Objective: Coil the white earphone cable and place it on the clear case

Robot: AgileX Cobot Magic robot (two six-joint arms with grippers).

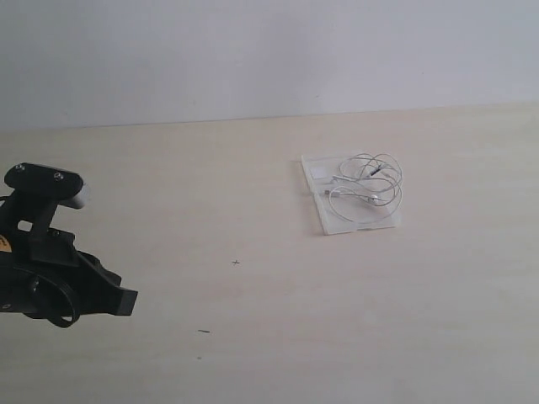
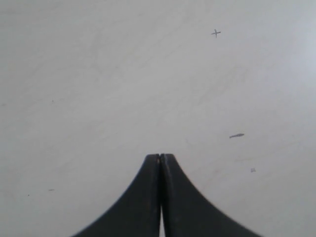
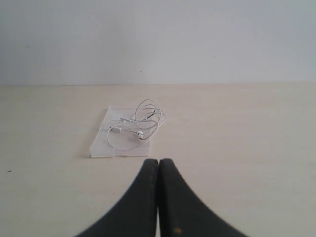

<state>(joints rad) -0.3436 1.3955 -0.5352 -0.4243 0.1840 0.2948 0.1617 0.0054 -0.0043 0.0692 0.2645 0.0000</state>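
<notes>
Cable (image 1: 368, 187): in loose overlapping loops, resting on top of case (image 1: 313, 168). Both right of centre, toward far side of worktop (image 1: 253, 353). Earbuds and dark plug tip inside the bundle, near its middle. A few loops reaching to the right edge of case, perhaps just past it; hard to tell.

Case: lying flat and open, left strip bare, rest under the wire.

Reason for layout, as a judgement: coil on case matches the goal, so task looks finished or very nearly so. Bundle loose rather than tight, so liable to spring or slide if nudged.

Left gripper (image 2: 160, 157): clenched, jaws pressed together, nothing between them. Low over bare worktop at near left, well apart from case. Only two small dark marks on the surface ahead of it.

Right gripper (image 3: 158, 161): likewise clenched and empty. Outside the exterior view. Faces case from the near side, well apart, touching nothing.

Both arms clear of the coil, consistent with a parked pose.
</notes>
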